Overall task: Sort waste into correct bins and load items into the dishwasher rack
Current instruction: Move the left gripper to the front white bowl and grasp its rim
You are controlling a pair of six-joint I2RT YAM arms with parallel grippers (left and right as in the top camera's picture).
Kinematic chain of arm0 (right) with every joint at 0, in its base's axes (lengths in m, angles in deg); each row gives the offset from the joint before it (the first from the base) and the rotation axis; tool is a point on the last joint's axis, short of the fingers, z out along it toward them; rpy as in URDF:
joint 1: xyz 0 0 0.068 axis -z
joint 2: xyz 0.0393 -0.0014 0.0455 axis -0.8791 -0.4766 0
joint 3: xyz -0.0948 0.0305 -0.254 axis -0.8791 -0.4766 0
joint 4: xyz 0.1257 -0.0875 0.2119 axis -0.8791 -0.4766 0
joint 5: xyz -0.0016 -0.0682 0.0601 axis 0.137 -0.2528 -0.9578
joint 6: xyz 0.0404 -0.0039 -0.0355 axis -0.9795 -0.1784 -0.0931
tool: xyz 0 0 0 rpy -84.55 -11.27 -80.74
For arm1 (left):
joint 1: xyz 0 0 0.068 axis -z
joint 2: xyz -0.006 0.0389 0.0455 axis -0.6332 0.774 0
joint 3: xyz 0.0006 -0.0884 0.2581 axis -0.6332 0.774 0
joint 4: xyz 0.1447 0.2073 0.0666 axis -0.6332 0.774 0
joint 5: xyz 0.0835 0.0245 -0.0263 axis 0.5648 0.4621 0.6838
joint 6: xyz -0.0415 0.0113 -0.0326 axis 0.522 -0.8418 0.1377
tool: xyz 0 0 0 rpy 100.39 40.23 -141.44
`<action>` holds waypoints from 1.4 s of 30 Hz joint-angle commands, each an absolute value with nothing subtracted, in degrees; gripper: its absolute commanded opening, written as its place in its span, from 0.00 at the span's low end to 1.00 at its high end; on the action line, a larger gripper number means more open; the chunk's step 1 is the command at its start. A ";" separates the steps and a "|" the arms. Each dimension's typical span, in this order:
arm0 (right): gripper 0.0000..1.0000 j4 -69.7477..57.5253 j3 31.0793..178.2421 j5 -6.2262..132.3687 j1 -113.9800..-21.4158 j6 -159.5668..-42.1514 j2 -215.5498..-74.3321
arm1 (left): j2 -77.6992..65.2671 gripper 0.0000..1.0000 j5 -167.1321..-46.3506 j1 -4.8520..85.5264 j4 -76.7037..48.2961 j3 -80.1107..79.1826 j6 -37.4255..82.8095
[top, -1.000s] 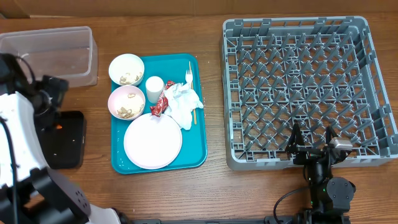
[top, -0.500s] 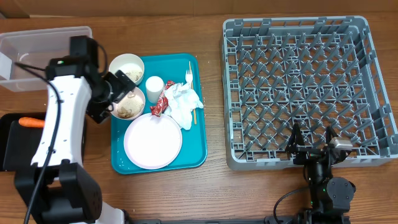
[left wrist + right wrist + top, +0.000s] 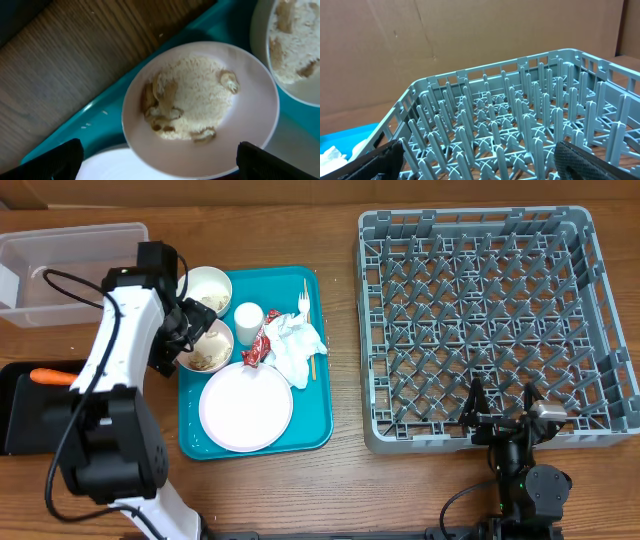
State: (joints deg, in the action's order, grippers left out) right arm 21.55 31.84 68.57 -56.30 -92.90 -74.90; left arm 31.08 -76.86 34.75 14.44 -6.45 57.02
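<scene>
My left gripper [image 3: 188, 340] is open and empty, hovering just above the lower pink bowl [image 3: 200, 107] of white rice and beige scraps on the teal serving tray [image 3: 320, 405]. The second bowl [image 3: 208, 288] with scraps, white cup [image 3: 248, 320], red-and-white wrapper [image 3: 260, 345], crumpled napkin [image 3: 297, 345], fork [image 3: 303, 304], wooden stick [image 3: 308, 295] and pale plate [image 3: 245, 408] also sit on it. An orange carrot [image 3: 50, 376] lies in the black tray [image 3: 30, 425]. The clear tub [image 3: 70, 265] is back left. My right gripper [image 3: 500, 415] is open at the grey rack's [image 3: 490, 320] front wall.
The table in front of the black tray is mostly bare. A cardboard wall [image 3: 445, 35] stands behind the rack. Bare wood [image 3: 345, 330] separates the teal tray from the rack.
My left arm swung from over the black tray to above the lower bowl. The carrot now lies uncovered in the black tray. The right arm has not moved.
</scene>
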 commanded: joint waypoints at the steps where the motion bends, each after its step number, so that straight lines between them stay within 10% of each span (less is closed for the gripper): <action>1: 1.00 22.03 31.23 69.14 -56.04 -92.71 -74.33 | 33.88 1.00 -75.07 33.22 13.87 -6.85 57.98; 15: 1.00 22.03 31.23 69.14 -56.06 -92.71 -74.33 | 38.73 0.96 -76.78 29.55 9.57 -6.85 50.48; 26: 1.00 22.03 31.23 69.14 -56.06 -92.71 -74.33 | 38.75 0.39 -77.34 30.32 9.04 -6.82 50.46; 42: 1.00 22.03 31.23 69.14 -56.06 -92.71 -74.33 | 38.75 0.04 -75.42 30.32 13.74 -6.85 49.17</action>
